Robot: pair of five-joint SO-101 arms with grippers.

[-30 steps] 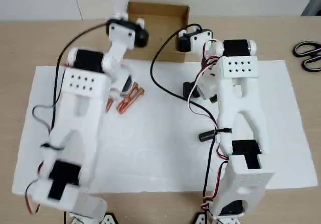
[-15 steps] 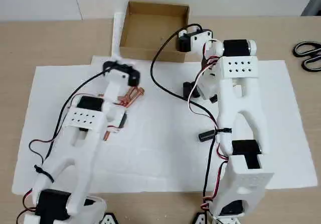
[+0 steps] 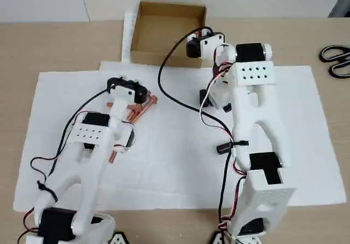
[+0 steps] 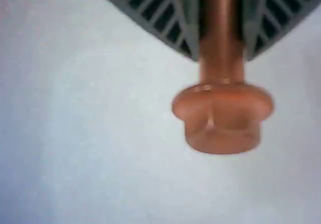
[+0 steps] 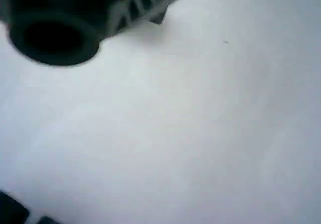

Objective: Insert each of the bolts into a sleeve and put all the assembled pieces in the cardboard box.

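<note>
In ribbed grey fingers (image 4: 150, 18): flanged coppery bolt (image 4: 220, 116), black tubular sleeve (image 5: 55, 38).

Light wooden table (image 3: 33, 47), large white paper sheet (image 3: 175, 167) across its middle, open brown cardboard box (image 3: 164, 33) at sheet's far edge, black-handled scissors (image 3: 338, 61) off sheet's far right corner.

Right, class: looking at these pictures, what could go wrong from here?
The left tool pinches the bolt only by its shaft, so it might slip or tilt. The sleeve has a narrow opening; a slanted bolt could miss. Loose bolts lie beside that arm and could get knocked.
</note>
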